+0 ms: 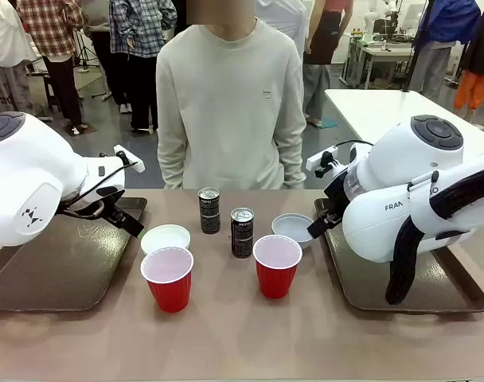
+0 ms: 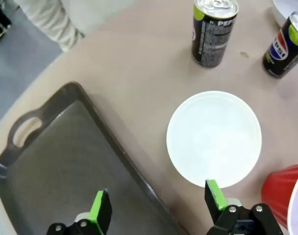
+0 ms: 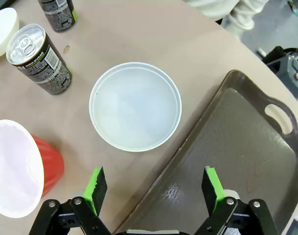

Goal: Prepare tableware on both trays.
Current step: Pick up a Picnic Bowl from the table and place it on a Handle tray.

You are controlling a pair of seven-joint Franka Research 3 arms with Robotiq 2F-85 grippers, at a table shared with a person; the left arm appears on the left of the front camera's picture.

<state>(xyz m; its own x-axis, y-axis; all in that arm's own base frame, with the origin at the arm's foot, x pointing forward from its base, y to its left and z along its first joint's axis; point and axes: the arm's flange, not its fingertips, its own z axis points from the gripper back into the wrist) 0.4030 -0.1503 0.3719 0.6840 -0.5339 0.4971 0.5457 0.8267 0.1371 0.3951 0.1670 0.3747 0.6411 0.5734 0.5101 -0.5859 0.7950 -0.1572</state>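
Two small round white bowls sit on the tan table: the left bowl just beside the left dark brown plastic tray, the right bowl just beside the right tray. The left gripper and right gripper hang over them, jaws spread and empty. The bowls look light, thin and slick, so I'd pinch each at its rim, one finger inside.

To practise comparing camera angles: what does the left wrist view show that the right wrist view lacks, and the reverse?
Left wrist view: the left tray, the left red cup, the open left gripper. Right wrist view: the right tray, the right red cup, the open right gripper. Shared: both black cans and both white bowls.
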